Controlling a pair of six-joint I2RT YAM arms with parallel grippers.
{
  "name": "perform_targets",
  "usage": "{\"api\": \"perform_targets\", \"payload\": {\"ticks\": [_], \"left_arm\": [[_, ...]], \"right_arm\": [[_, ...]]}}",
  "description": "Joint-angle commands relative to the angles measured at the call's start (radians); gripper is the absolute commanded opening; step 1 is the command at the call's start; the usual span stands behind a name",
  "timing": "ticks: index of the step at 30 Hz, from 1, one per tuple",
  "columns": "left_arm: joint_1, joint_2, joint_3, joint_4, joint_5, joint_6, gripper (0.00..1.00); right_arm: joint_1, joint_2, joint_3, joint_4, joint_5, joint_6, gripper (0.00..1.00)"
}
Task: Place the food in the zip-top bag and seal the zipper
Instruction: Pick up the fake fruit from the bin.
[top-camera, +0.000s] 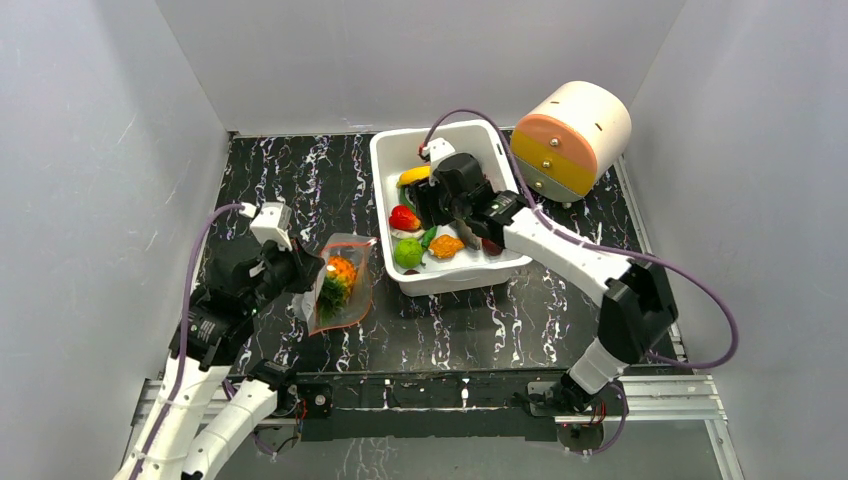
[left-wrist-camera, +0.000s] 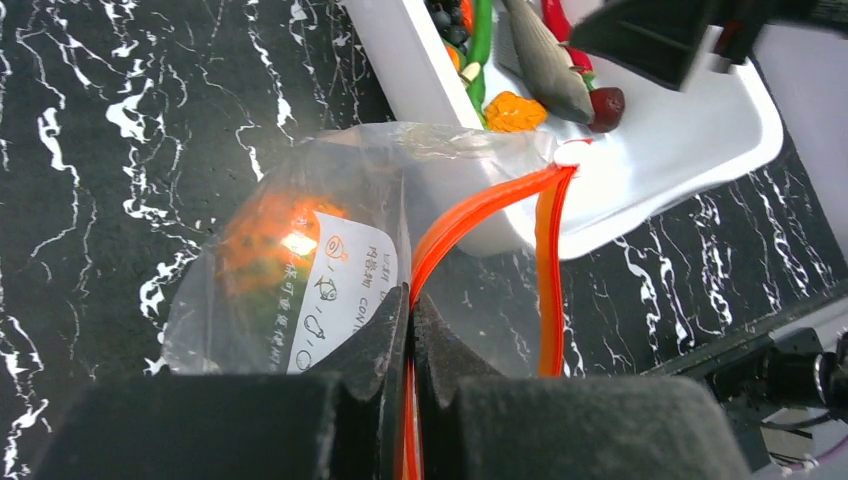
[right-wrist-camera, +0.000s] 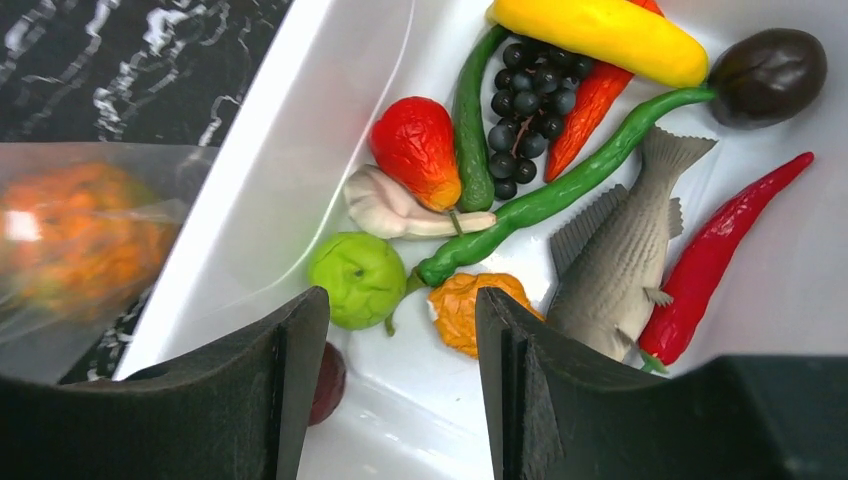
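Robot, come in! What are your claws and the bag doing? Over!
Left claw shut on the zipper of the zip-top bag. Pineapple inside bag. Right claw open over food in the bin. Nothing seen in the way.

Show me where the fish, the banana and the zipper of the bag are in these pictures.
fish (right-wrist-camera: 620, 265), right wrist view, middle of its grey body.
banana (right-wrist-camera: 600, 35), right wrist view, middle of its yellow length.
zipper (left-wrist-camera: 546, 290), left wrist view, upright stretch of the orange strip.
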Motion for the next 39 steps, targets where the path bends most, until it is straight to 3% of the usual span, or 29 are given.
{"api": "perform_targets", "payload": {"ticks": [1,7,14,25,29,35,39], "left_arm": [[0.000,-0.065,-0.029,0.062,0.088,-0.028,0.00],[0.000,-0.062,-0.041,0.050,0.124,-0.016,0.00],[0.001,-0.087,-0.058,0.063,0.163,-0.032,0.00],[0.001,-0.103,-0.055,0.078,0.201,-0.021,0.00],[0.000,-0.110,-0.064,0.086,0.228,-0.043,0.00],[0.001,-0.128,-0.067,0.077,0.238,-0.037,0.00],[0.001,-0.135,-0.075,0.088,0.238,-0.033,0.00]], "right_arm": [[-0.016,0.079,0.091,0.115,-0.019,-0.159,0.54],[-0.052,0.162,0.126,0.171,-0.132,-0.454,0.58],[-0.116,0.283,0.232,0.113,-0.338,-0.742,0.62],[-0.195,0.515,0.474,0.061,-0.479,-0.935,0.66],[-0.201,0.586,0.512,0.097,-0.446,-0.953,0.65],[-0.203,0.704,0.676,-0.043,-0.450,-1.051,0.62],[-0.203,0.747,0.709,0.001,-0.413,-1.067,0.60]]}}
